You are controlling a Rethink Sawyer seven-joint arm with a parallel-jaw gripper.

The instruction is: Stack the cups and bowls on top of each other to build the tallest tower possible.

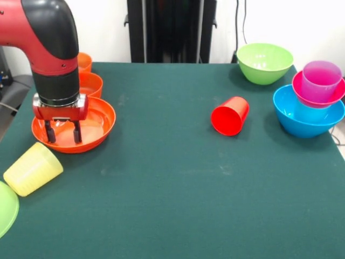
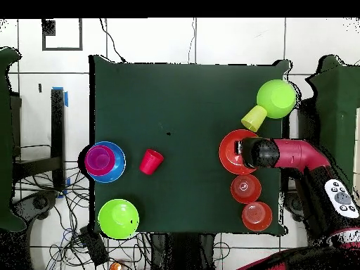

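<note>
My gripper [image 1: 63, 133] is open and empty, its fingers hanging down into the wide orange bowl [image 1: 99, 120] at the left. The arm covers part of this bowl in the overhead view [image 2: 226, 152]. Two small orange bowls [image 1: 91, 84] [image 1: 84, 61] stand behind it. A yellow cup [image 1: 32, 168] lies on its side in front of it, next to a lime green bowl [image 1: 5, 208] at the edge. A red cup [image 1: 230, 115] lies on its side mid-table. At the right, the large blue bowl [image 1: 304, 123] holds the magenta bowl [image 1: 302, 91] and the purple cup [image 1: 322, 80]. A second lime green bowl [image 1: 264, 62] stands behind.
A pale blue shape [image 1: 312, 112] shows under the magenta bowl inside the blue bowl; I cannot tell whether it is the light blue cup. The black pedestal [image 1: 171, 29] stands at the far side of the green table [image 1: 161, 178].
</note>
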